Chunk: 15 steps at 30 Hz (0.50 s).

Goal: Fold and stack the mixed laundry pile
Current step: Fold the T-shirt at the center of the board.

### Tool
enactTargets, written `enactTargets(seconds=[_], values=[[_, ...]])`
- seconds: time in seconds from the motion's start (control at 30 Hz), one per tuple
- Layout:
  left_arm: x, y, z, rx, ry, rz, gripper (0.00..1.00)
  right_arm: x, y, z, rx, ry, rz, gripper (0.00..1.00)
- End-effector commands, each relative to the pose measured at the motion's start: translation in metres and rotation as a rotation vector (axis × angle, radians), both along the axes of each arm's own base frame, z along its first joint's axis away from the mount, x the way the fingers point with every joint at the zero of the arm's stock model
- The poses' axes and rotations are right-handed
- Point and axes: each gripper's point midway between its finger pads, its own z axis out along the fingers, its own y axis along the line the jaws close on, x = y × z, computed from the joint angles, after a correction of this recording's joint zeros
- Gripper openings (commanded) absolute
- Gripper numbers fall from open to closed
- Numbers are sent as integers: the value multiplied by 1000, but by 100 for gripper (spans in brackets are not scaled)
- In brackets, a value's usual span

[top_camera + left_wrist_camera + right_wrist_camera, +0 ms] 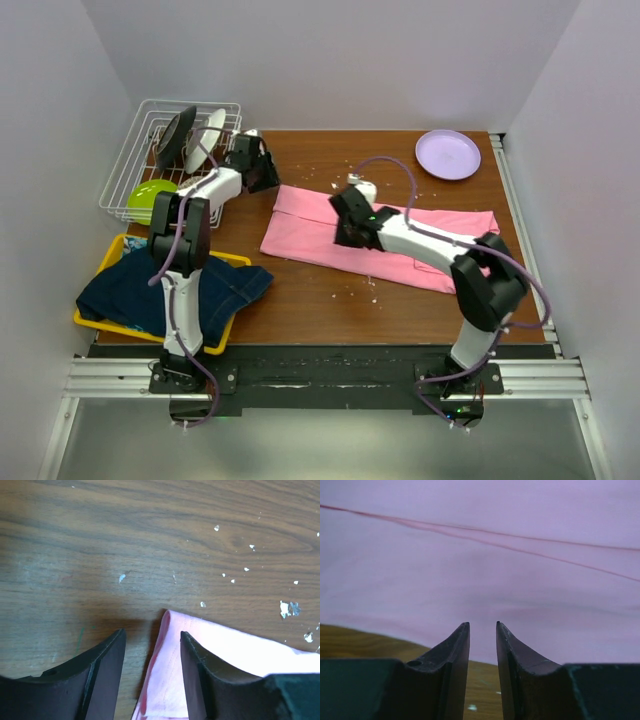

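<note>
Big pink soft-knit T-shirt (300,225) folded into a long flat band, lying slantwise across the brown wood-grain table (330,295), long axis running from far-left down to near-right. Left end effector (262,172) parked right at the band's far-left corner, so clearly the closer arm for that end. From the left wrist view: black fingers (100,680) spread apart, straddling the corner's edge, one over bare wood and the other over cloth, nothing pinched yet. Right end effector (350,222) hovering over the band a little in from that same end. Fingers nearly together with a slim gap, no cloth visible inside it, so apparently not gripping. Probably setting up a fold along the length: grab the left end, carry it toward the right one. Cloth thin, limp, smooth apart from a raised seam line, likely to sag and slide on slick wood. Rest of the pile sitting near-left: dark blue denim jacket (240,285) slumped over a shallow yellow plastic tray (228,258), stiffer and heavier-looking.
</note>
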Motion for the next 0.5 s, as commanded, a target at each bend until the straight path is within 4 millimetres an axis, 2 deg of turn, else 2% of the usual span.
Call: enactTargets(seconds=[0.0, 0.03, 0.07, 0.1, 0.13, 0.17, 0.2, 0.23, 0.27, 0.3, 0.33, 0.47], values=[[11, 8, 48, 2, -69, -33, 54, 21, 81, 20, 92, -77, 92, 32], [8, 10, 58, 3, -77, -29, 55, 29, 100, 35, 122, -109, 112, 32], [8, 14, 63, 4, -83, -20, 55, 28, 118, 38, 142, -122, 143, 32], [7, 18, 68, 10, -87, -7, 55, 28, 130, 22, 132, -98, 160, 32], [5, 20, 75, 10, -90, -2, 55, 35, 147, 36, 164, -129, 175, 32], [5, 26, 79, 8, -94, 10, 55, 32, 162, 34, 166, -134, 198, 32], [4, 29, 83, 0, -96, 16, 55, 33, 170, 21, 142, -126, 207, 31], [4, 33, 92, -5, -110, 23, 55, 38, 183, 29, 159, -148, 217, 32], [5, 37, 95, -4, -114, 30, 55, 36, 192, 27, 164, -149, 233, 32], [4, 39, 98, -5, -120, 33, 56, 37, 198, 14, 154, -134, 240, 31], [4, 42, 103, -5, -127, 37, 56, 41, 209, 22, 174, -155, 247, 31], [3, 48, 107, -9, -130, 42, 56, 38, 233, 11, 140, -162, 276, 31]])
